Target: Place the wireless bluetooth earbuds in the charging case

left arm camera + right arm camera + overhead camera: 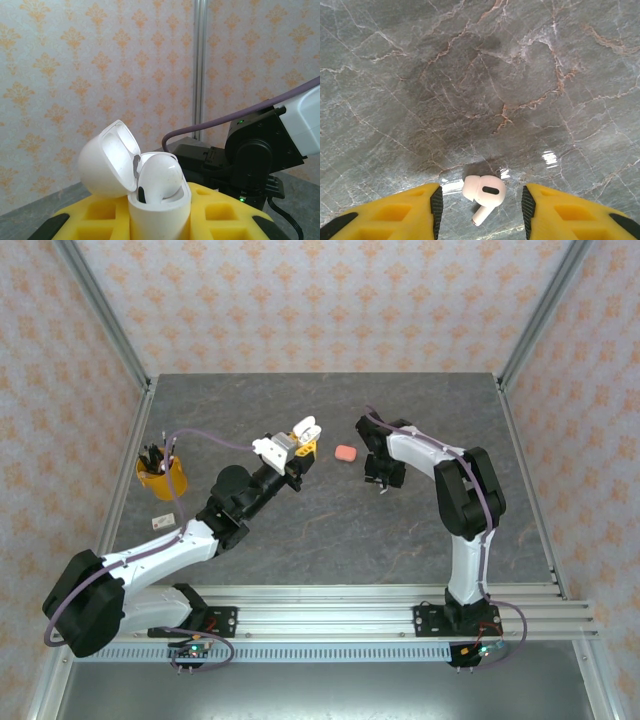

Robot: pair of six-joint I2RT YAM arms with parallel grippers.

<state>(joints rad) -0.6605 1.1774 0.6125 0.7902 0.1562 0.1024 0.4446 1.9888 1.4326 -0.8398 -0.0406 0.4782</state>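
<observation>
Right gripper (481,212) gaping, straddling glossy stemmed earbud (484,192) lying mid-table (470,75) on veined stone; left gripper (160,227) clamping rounded charging case (161,207).

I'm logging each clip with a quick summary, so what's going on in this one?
The left tool is shut on an open white charging case, held up off the table, with one white earbud already seated in it. The right tool points down at the grey table, its jaws open on either side of a second white earbud lying there, not gripping it yet. A salmon-pink case sits on the table between the two arms.
</observation>
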